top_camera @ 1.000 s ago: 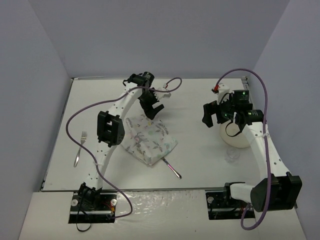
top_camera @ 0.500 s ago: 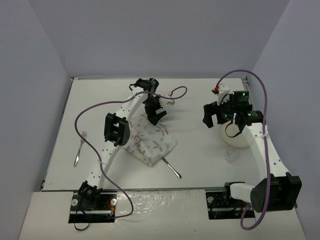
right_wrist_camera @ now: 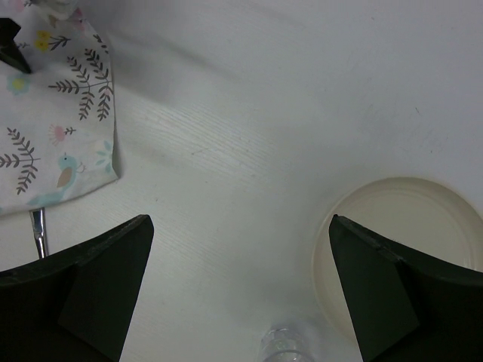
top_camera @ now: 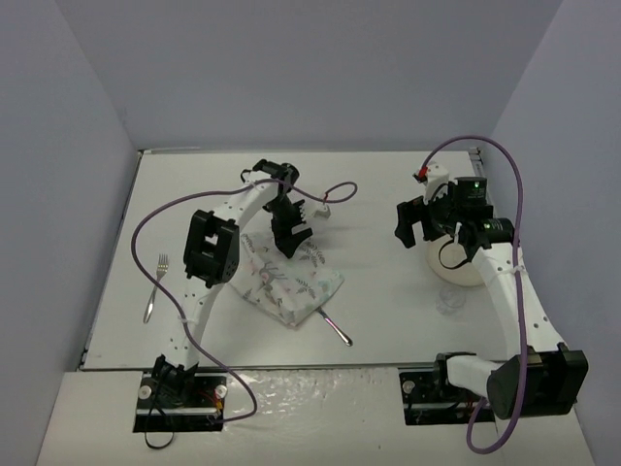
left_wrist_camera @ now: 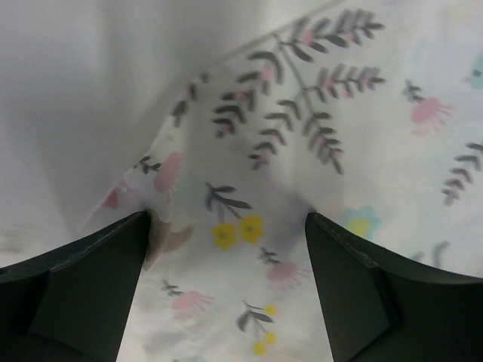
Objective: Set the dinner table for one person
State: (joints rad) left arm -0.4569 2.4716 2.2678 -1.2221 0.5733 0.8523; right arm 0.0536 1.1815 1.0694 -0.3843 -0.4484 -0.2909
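The dinner table (top_camera: 388, 301) is a wide off-white top. A white cloth mat (top_camera: 291, 282) printed with pastel plants and animals lies rumpled on it, left of centre. My left gripper (top_camera: 288, 243) points down at the mat's far corner. In the left wrist view its jaws (left_wrist_camera: 226, 226) stand open, both fingers (left_wrist_camera: 98, 256) down on the mat (left_wrist_camera: 302, 136), with printed cloth between them. My right gripper (top_camera: 412, 221) hovers open over bare table (right_wrist_camera: 226, 136), nothing between its jaws (right_wrist_camera: 240, 226).
A cream plate (top_camera: 464, 267) lies under the right arm, with a clear glass (top_camera: 450, 303) just in front of it. A fork (top_camera: 155, 288) lies at the table's left edge. A thin metal utensil (top_camera: 335, 328) pokes out from under the mat's near corner.
My left gripper has come down and slightly left onto the mat's far corner, and its jaws have narrowed a little. The right arm has not moved.
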